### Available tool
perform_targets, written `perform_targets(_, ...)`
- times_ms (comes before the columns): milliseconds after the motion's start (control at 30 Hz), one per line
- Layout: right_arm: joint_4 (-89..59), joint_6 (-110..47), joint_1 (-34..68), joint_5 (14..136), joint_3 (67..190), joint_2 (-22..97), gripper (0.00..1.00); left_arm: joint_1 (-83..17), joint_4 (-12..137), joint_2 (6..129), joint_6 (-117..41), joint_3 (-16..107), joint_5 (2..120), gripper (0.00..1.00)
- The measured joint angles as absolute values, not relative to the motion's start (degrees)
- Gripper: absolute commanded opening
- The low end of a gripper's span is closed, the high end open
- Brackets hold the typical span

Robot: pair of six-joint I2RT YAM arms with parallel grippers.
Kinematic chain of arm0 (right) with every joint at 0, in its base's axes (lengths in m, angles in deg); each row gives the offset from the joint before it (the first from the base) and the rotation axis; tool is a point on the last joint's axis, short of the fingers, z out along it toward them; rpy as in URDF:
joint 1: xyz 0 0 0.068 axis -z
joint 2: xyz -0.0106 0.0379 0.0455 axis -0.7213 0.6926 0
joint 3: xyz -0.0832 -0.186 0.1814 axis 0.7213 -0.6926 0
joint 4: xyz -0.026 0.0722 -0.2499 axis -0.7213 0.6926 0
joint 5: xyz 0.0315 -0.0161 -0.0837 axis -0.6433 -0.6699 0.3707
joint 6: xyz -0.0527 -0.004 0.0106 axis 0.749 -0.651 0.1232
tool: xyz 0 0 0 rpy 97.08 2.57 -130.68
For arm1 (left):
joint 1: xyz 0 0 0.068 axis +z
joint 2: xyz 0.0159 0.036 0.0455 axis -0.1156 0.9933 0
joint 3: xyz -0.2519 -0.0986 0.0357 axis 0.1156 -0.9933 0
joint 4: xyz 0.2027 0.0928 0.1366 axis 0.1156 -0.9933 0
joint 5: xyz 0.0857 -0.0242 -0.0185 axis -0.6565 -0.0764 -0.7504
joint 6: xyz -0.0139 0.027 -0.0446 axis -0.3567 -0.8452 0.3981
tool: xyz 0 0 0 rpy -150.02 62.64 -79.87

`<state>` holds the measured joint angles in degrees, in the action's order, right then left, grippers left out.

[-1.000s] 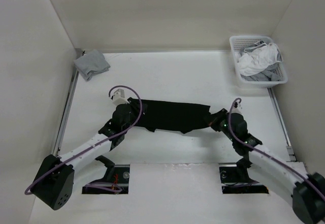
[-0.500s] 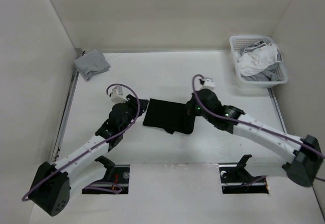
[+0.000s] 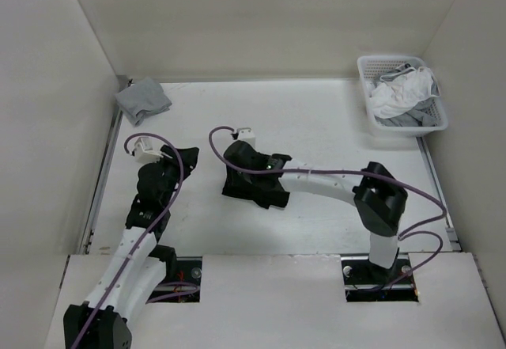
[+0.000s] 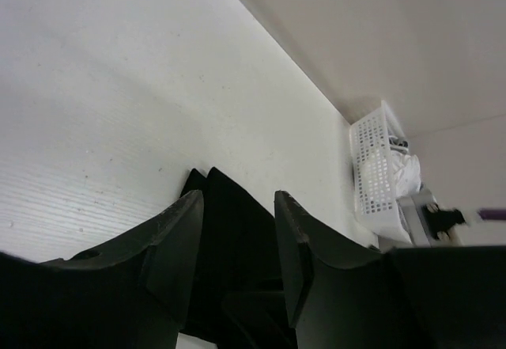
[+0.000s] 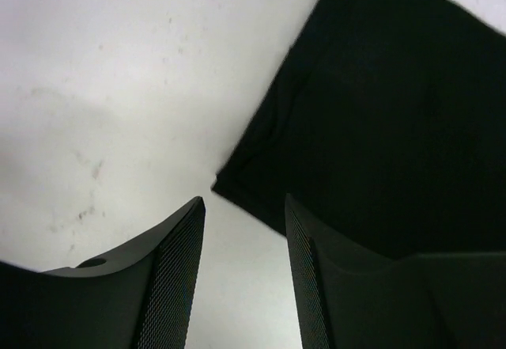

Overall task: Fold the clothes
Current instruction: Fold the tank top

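- Grey cloth (image 3: 142, 100): a small light grey garment, folded, in the far left corner of the table (image 3: 332, 127), against the side wall.
- Left gripper (image 3: 188, 155): held over the left part of the table, pointing towards the centre. In the left wrist view its fingers (image 4: 178, 242) stand apart with nothing between them. The black garment and the distant basket are seen through and beyond the gap. The gripper is near the garment's left edge but apart from it.
- The clothes (image 3: 257, 192): one plain black garment, lying folded into a compact, roughly rectangular bundle flat on the table, a little left of centre. In the right wrist view (image 5: 395, 127) layered edges show along its left side, and one corner points towards the camera.
- Right gripper (image 3: 236, 176): the right arm reaches from its base at the near right across to the black bundle, and the gripper hangs over the bundle's left part. In the right wrist view the fingers (image 5: 178, 286) are spread open. Bare table and the garment's edge show in the gap, and no fabric is pinched.
- Basket (image 3: 368, 88): a white perforated basket in the far right corner, holding heaped white and grey clothes (image 3: 403, 92), well apart from the black garment.
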<state>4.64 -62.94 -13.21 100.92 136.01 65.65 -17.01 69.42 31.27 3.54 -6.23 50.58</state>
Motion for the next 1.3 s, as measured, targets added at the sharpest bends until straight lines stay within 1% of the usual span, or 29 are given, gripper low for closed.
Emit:
perform_targets(67, 2.78, -63.18, -13.87, 100.60, 130.52, 60.97, 0.47, -16.22, 69.07, 31.53, 3.58, -6.23, 51.54, 0.42)
perform_targets(133, 0.53, -63.31, -13.98, 100.62, 122.85, 52.82, 0.38, -16.35, 69.14, 32.43, 3.58, -6.23, 52.24, 0.42)
perform_targets(200, -2.53, -63.18, -13.34, 101.03, 114.04, 41.63, 0.21, -17.07, 69.16, 34.31, 3.47, -6.23, 52.43, 0.43)
perform_targets(267, -6.82, -63.26, -11.18, 101.82, 105.30, 29.48, 0.07, -18.49, 69.18, 36.56, 3.08, -6.23, 52.30, 0.44)
perform_targets(333, -10.90, -63.61, -6.85, 102.91, 97.03, 18.48, 0.02, -20.63, 69.18, 39.07, 2.09, -6.23, 51.82, 0.45)
perform_targets(400, -14.09, -64.03, -1.41, 103.87, 89.23, 9.98, 0.01, -22.69, 69.14, 41.32, 0.89, -6.23, 50.99, 0.46)
perform_targets(433, -15.38, -64.27, 1.56, 104.11, 85.17, 6.35, 0.02, -23.63, 69.14, 42.48, 0.17, -6.17, 50.38, 0.46)
perform_targets(467, -16.41, -64.49, 4.12, 104.18, 81.56, 3.49, 0.06, -24.42, 69.09, 43.57, -0.55, -6.10, 49.81, 0.47)
perform_targets(500, -17.00, -64.88, 6.79, 104.35, 77.91, 1.02, 0.13, -24.90, 68.94, 44.49, -1.19, -6.01, 49.24, 0.48)
perform_targets(567, -19.01, -65.84, 11.40, 104.27, 71.48, -2.32, 0.35, -25.44, 68.46, 46.11, -2.30, -5.84, 47.97, 0.50)
perform_targets(600, -20.32, -66.24, 13.15, 104.25, 68.88, -3.07, 0.43, -25.51, 68.22, 46.68, -2.85, -5.84, 47.32, 0.50)
perform_targets(633, -21.72, -66.52, 14.66, 104.14, 66.39, -3.66, 0.49, -25.53, 67.91, 47.03, -3.24, -5.84, 46.79, 0.51)
perform_targets(667, -23.12, -66.70, 15.79, 103.92, 64.51, -3.92, 0.52, -25.53, 67.59, 47.35, -3.66, -5.84, 46.14, 0.51)
perform_targets(767, -26.99, -66.54, 18.90, 102.91, 61.43, -3.24, 0.54, -25.44, 66.97, 48.45, -4.60, -5.84, 44.39, 0.52)
perform_targets(933, -32.59, -66.63, 22.07, 102.37, 61.04, -0.66, 0.55, -25.25, 67.00, 51.00, -5.69, -5.84, 42.31, 0.51)
perform_targets(1200, -35.97, -66.74, 22.52, 101.27, 61.04, 2.81, 0.55, -25.92, 67.13, 53.82, -6.34, -5.66, 41.72, 0.49)
perform_targets(1300, -35.99, -66.74, 22.52, 101.03, 61.04, 3.69, 0.55, -26.06, 67.41, 53.85, -6.74, -5.16, 41.64, 0.50)
